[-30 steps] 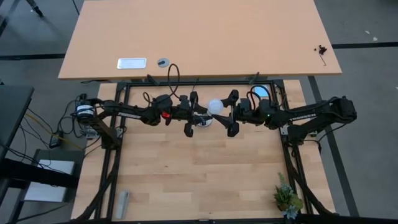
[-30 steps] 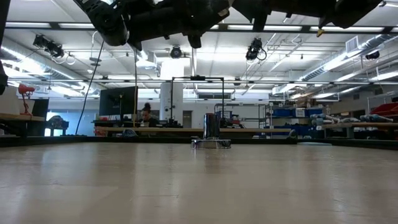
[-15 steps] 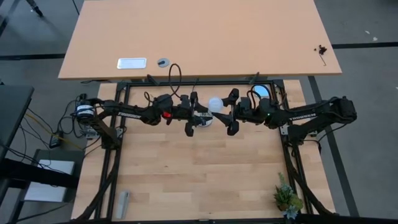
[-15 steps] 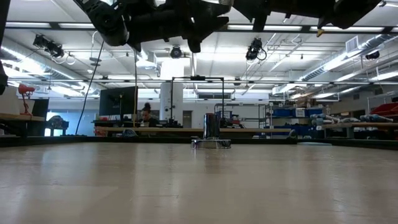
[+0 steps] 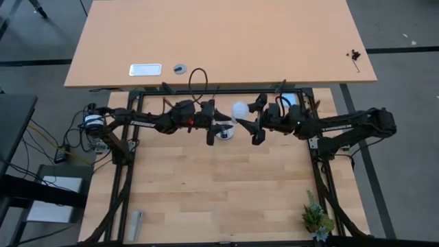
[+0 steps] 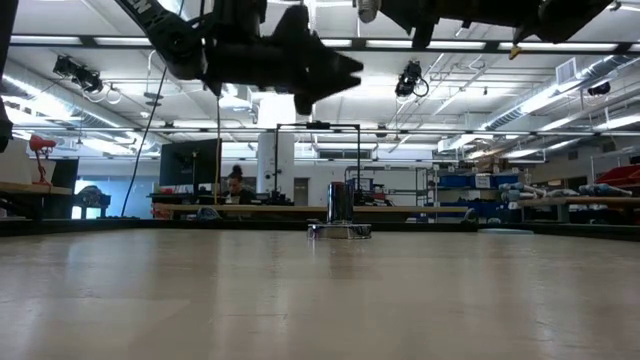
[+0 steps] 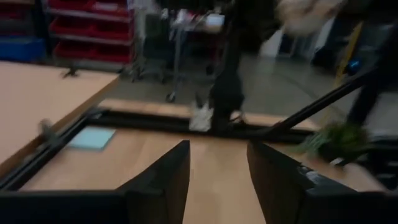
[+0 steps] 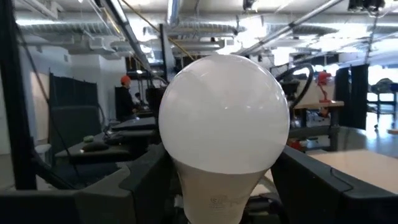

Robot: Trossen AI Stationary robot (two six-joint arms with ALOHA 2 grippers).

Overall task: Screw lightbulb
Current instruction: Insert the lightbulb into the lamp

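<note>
White and frosted, the bulb (image 5: 239, 110) sat a little farther back over the table (image 5: 206, 185) than a second earlier in the high view, gripped by the right gripper (image 5: 255, 123), which had turned with it. The left gripper (image 5: 211, 123) had dropped lower, its fingers parted with nothing between them. Below them stood the socket (image 5: 224, 134). A small plant (image 5: 316, 217) occupied the near right corner of the slatted wood top, and a second, paler table (image 5: 219, 41) lay beyond.

From the low view, the left arm (image 6: 270, 55) had dropped further into sight than half a second before. The silvery socket (image 6: 340, 212) stood unmoved on the tabletop, backed by a workshop of strip lights, shelving and a person (image 6: 236, 183) at a bench. No writing could be read.

Through the left wrist view, blurred, both dark fingers (image 7: 163, 180) stood apart over the wood, with the right arm's base ahead.

Through the right wrist view, the bulb (image 8: 224, 124) filled the middle, held by its lower part between the fingers (image 8: 311, 180); faint print on its neck was illegible.
</note>
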